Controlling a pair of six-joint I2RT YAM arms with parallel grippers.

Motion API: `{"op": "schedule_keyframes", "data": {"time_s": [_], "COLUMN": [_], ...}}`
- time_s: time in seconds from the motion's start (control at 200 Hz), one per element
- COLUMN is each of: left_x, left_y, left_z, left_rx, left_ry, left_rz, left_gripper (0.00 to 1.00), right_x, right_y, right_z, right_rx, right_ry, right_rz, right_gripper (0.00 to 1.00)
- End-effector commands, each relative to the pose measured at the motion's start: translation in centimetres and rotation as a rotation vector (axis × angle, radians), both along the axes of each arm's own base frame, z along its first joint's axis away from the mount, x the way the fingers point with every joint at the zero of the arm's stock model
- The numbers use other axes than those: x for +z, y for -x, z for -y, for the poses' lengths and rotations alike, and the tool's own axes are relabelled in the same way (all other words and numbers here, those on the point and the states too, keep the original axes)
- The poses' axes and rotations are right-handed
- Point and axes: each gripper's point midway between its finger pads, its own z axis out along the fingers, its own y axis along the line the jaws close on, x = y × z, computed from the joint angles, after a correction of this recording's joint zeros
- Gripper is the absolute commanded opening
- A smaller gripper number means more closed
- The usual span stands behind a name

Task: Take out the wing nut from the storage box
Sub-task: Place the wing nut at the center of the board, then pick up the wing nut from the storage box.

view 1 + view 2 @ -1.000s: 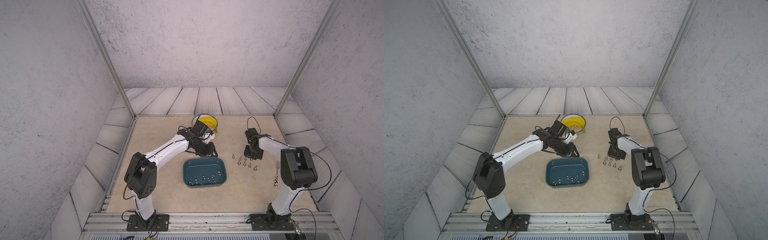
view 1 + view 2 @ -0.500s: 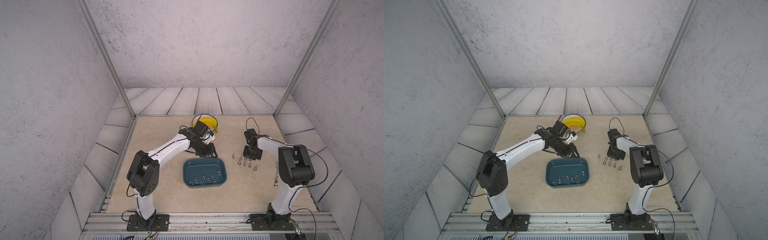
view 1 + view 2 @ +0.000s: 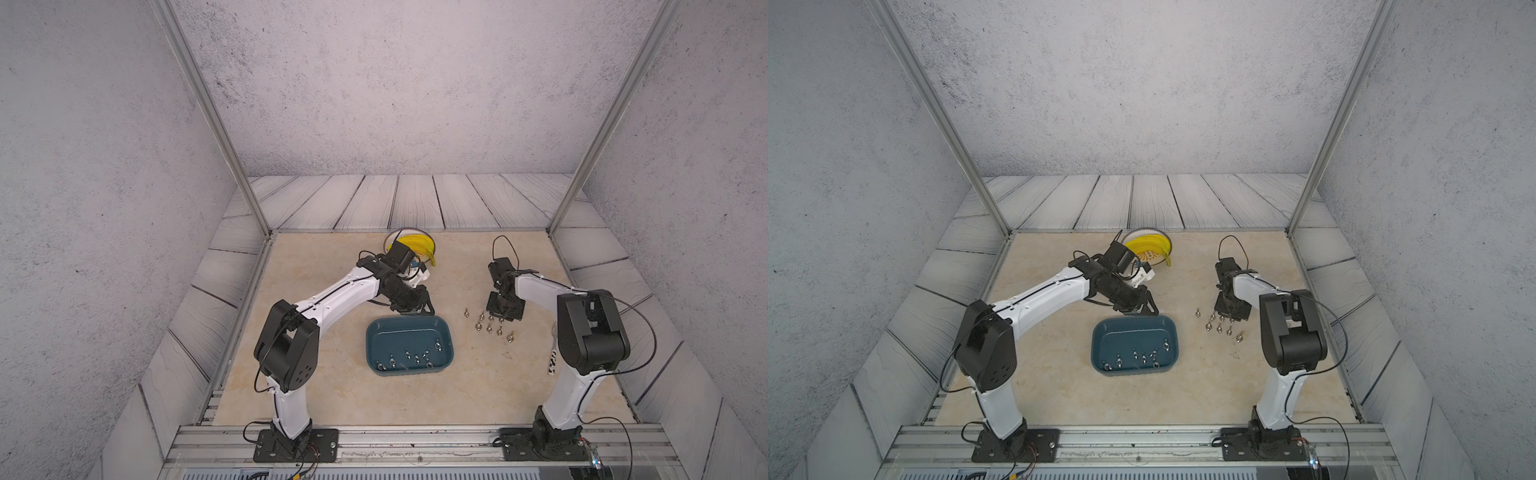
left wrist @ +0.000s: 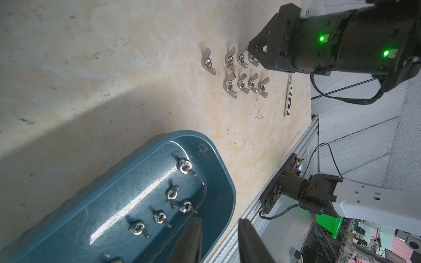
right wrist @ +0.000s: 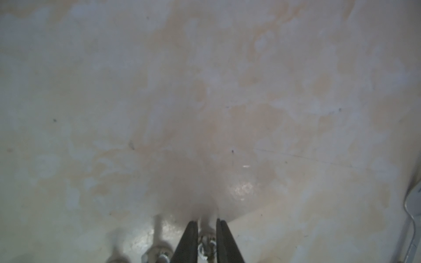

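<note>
- In both top views, a shallow dark teal plastic storage box (image 3: 399, 338) (image 3: 1125, 338) with rounded corners sits mid-way across the beige marbled tabletop (image 3: 332, 386). Several small silver metal wing nuts (image 3: 415, 357) (image 3: 1144, 358) lie inside it, toward its near side.
- The left gripper (image 3: 420, 309) (image 3: 1148, 309) hangs at the box's 12 o'clock, just over the far rim.
- At the box's 2 o'clock, loose wing nuts (image 3: 490, 326) (image 3: 1219, 326) cluster on the table. The right gripper (image 3: 505, 316) (image 3: 1231, 316) points down at the cluster's far edge.
- In the left wrist view, the left gripper (image 4: 216, 239) has its black fingers a narrow gap apart, holding nothing, above the box (image 4: 227, 182).
- Eight loose nuts (image 4: 241, 70) lie in two rows, and the right gripper (image 4: 257, 52) overlaps the end one.
- In the right wrist view, the right gripper (image 5: 206, 227) is narrowly parted around one wing nut (image 5: 206, 246) on the table. Whether it pinches the nut, I cannot tell.
</note>
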Motion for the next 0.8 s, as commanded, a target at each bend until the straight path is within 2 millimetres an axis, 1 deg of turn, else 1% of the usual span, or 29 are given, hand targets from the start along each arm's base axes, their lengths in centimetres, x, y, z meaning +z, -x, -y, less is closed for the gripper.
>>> {"op": "schedule_keyframes", "data": {"time_s": [0.0, 0.09, 0.15, 0.215, 0.275, 0.35, 0.43, 0.485, 0.55, 0.651, 0.721, 0.796], "left_x": [0.5, 0.8, 0.7, 0.9, 0.7, 0.3, -0.5, -1.1, -1.7, -2.5, -3.0, -3.1], "left_y": [-0.5, -1.1, -1.6, -2.1, -2.7, -3.5, -4.0, -4.1, -4.1, -4.0, -3.8, -3.5], "left_z": [-0.7, -1.7, -2.8, -4.1, -5.7, -8.0, -10.6, -12.3, -14.1, -16.7, -18.2, -19.2], "left_rx": [0.009, 0.041, 0.072, 0.117, 0.172, 0.256, 0.349, 0.407, 0.468, 0.567, 0.622, 0.648], "left_ry": [0.002, 0.002, -0.004, 0.0, -0.002, -0.005, -0.028, -0.054, -0.069, -0.074, -0.065, -0.071], "left_rz": [0.003, 0.012, 0.015, 0.016, 0.008, -0.004, -0.014, -0.026, -0.045, -0.076, -0.09, -0.092], "left_gripper": [0.34, 0.34, 0.34, 0.34, 0.34, 0.34, 0.34, 0.34, 0.34, 0.34, 0.33, 0.33], "right_x": [2.5, 4.3, 5.6, 7.0, 8.4, 9.8, 11.1, 11.3, 11.2, 10.7, 10.0, 9.1], "right_y": [0.3, 0.4, 0.7, 1.2, 1.7, 2.6, 4.0, 5.1, 6.4, 8.3, 9.4, 10.3], "right_z": [0.3, 0.0, -0.4, -1.5, -3.0, -6.0, -10.4, -13.4, -16.8, -21.3, -23.9, -26.0], "right_rx": [0.001, 0.013, 0.032, 0.078, 0.143, 0.26, 0.421, 0.505, 0.602, 0.723, 0.796, 0.854], "right_ry": [-0.002, -0.018, -0.026, -0.032, -0.026, -0.018, -0.01, -0.031, -0.077, -0.143, -0.193, -0.215], "right_rz": [0.042, 0.078, 0.101, 0.126, 0.148, 0.172, 0.192, 0.188, 0.176, 0.143, 0.114, 0.09], "right_gripper": [0.21, 0.22, 0.22, 0.22, 0.22, 0.22, 0.22, 0.21, 0.21, 0.2, 0.2, 0.22]}}
